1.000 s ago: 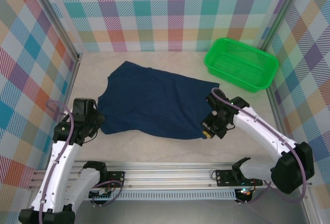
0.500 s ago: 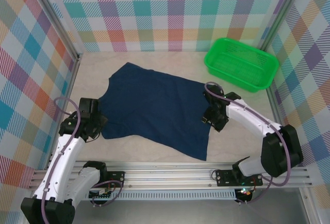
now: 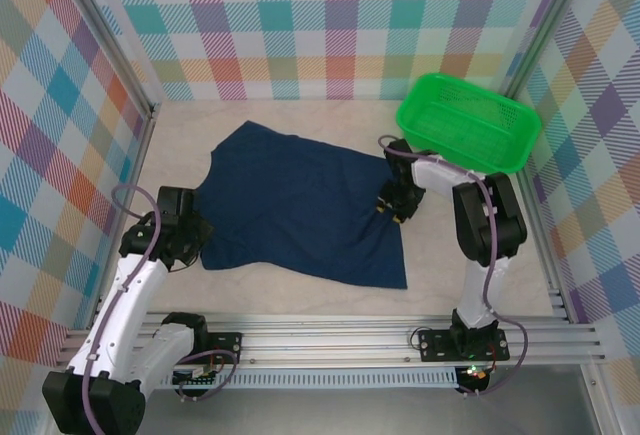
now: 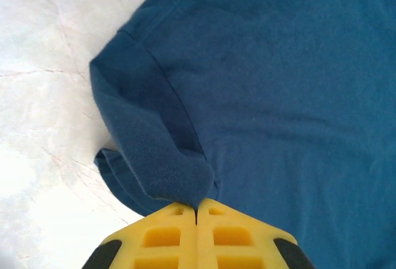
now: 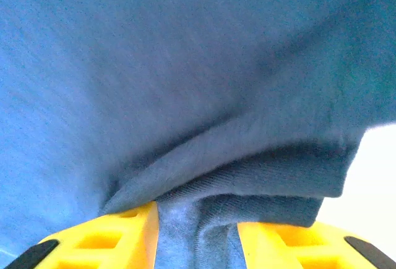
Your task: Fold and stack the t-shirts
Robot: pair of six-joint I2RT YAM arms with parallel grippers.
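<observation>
item: dark navy blue short-sleeved cloth t-shirt [image 3: 300, 210]. it lay spread, mostly flat, in the middle of the pale marbled worktop [image 3: 300, 120], with a sleeve at the left and a corner trailing toward the near right.

item: left end effector [image 4: 197, 210]. its yellow fingers were pressed together on a small fold of the sleeve hem at the garment's left edge [image 3: 195, 240].

item: right end effector [image 5: 198, 219]. its fingers stood partly apart with a thick roll of cloth filling the gap and touching both. you had a grip on the right edge [image 3: 390, 207], but you could not tell how firm it was.

item: green plastic mesh basket [image 3: 405, 115]. it sat at the far right of the worktop, close beside your right arm.

risks, as judged:
- the left pinch held little cloth. a hard or fast pull would likely have slipped the sleeve free.
- the right bunch looked several layers deep. lifting it could have dragged hidden layers along and left a crooked, lumpy fold.
- if your two arms had pulled apart unevenly, the cloth would have skewed or stretched.
- a wide swing of the right arm could have knocked the basket.

markings: the upward face read plain navy. there was no brand, label or writing legible on the cloth, the basket or the fingers.
</observation>
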